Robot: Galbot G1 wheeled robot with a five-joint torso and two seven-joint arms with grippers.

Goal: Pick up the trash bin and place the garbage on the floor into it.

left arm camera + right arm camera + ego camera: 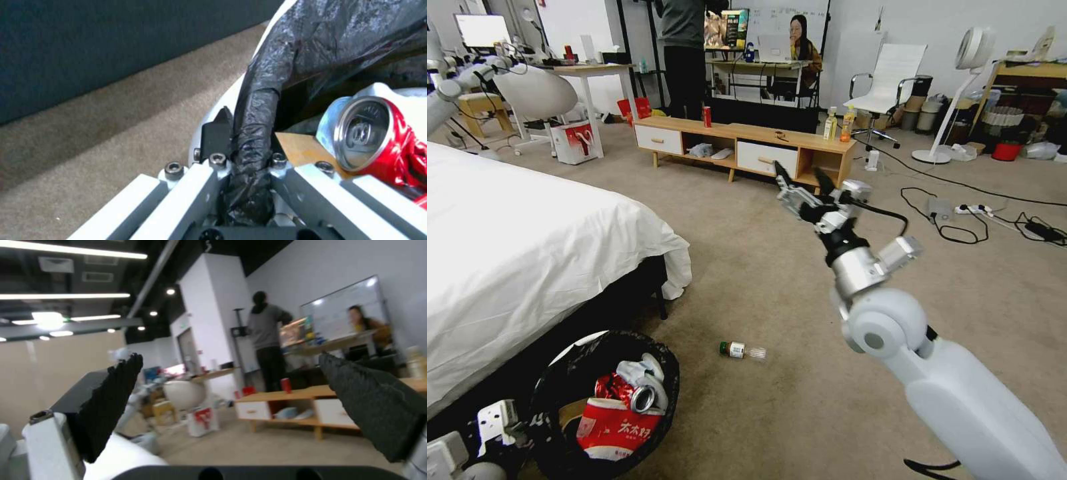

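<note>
The trash bin point(668, 365), white with a black bag over its rim, stands low at the left by the bed. Inside lie a red-and-white snack packet point(610, 427), a crushed red can point(630, 395) and white tissue point(650, 371). My left gripper point(527, 427) is shut on the bin's bag-covered rim point(256, 110), one black finger point(218, 128) outside the wall. A small clear green-capped bottle point(742, 350) lies on the carpet floor point(774, 413) right of the bin. My right gripper point(802, 179) is raised well above and beyond the bottle, open and empty, its black fingers point(111, 400) spread wide.
A bed with a white sheet point(514, 253) fills the left side. A low wooden cabinet point(747, 143) stands ahead with an upright red can point(707, 117) and drink bottles point(839, 123). Cables and a power strip point(967, 212) lie at the right. Open carpet surrounds the bottle.
</note>
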